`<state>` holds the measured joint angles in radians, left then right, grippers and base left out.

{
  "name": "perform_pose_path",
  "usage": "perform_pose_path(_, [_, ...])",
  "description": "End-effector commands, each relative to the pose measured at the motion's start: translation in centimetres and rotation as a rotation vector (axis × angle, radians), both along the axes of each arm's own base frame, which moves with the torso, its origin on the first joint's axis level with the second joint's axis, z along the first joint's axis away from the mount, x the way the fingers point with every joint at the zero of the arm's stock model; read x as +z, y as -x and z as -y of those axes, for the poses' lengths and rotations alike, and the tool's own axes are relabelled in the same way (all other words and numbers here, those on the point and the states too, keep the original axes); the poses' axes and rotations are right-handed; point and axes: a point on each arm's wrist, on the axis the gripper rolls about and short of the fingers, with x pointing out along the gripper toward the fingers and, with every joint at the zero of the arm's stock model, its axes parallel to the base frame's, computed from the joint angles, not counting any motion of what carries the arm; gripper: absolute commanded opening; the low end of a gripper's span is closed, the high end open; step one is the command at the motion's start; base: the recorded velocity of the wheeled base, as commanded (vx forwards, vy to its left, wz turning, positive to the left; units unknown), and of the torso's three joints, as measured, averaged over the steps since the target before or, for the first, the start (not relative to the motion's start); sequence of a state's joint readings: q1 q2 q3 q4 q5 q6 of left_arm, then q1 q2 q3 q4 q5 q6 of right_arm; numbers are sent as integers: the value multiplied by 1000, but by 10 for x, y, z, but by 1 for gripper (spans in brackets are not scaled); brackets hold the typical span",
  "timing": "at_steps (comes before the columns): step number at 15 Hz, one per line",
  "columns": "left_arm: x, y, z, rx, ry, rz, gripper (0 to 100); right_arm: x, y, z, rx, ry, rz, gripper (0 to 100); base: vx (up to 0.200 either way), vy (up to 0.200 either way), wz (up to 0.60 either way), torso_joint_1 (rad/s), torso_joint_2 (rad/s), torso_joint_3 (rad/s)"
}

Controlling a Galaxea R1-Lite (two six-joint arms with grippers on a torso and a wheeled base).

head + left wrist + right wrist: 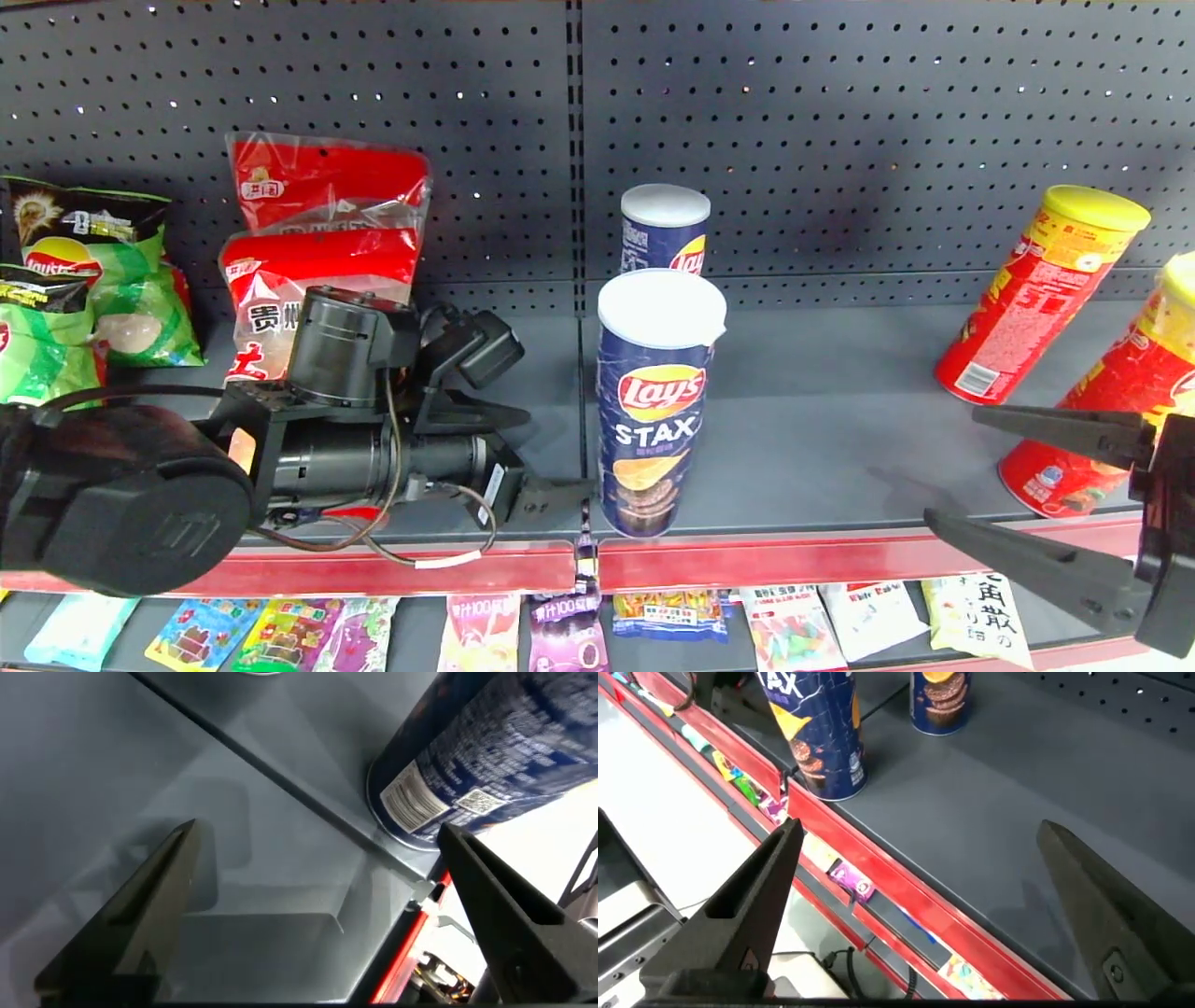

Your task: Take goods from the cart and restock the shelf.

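Note:
A blue chip can (pixel 653 411) with a white lid stands upright at the shelf's front edge, and a second blue can (pixel 665 229) stands behind it. My left gripper (pixel 546 453) hangs open and empty just left of the front can, near its base, not touching it. In the left wrist view the can's base (pixel 476 765) sits beyond the spread fingers (pixel 140 915). My right gripper (pixel 952 467) is open and empty at the front right, in front of the shelf edge. From the right wrist, the front can (pixel 822 737) and rear can (pixel 941 700) show far past that gripper (pixel 920 831).
The grey shelf (pixel 822 411) has a red front rail (pixel 794 560). Two red cans with yellow lids (pixel 1041 289) (pixel 1111 411) lean at the right. Red bags (pixel 317 243) and green chip bags (pixel 75 280) stand at the left. Small packets (pixel 672 611) fill the lower shelf.

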<state>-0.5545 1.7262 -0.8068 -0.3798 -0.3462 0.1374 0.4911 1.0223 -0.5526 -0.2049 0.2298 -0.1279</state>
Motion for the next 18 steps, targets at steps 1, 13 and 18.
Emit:
perform_pose_path(1, [-1,-2,2,-3,-2,-3,100,-1,-1,-1,0,2,-5,100,0,0,0,0,0,0])
perform_pose_path(13, [-2,-9,10,-14,8,7,100,-1,-2,-1,0,3,-8,100,0,0,0,0,0,0])
perform_pose_path(18, [-3,-9,13,-22,7,6,100,0,-2,-1,-2,2,-5,100,0,0,0,0,0,0])
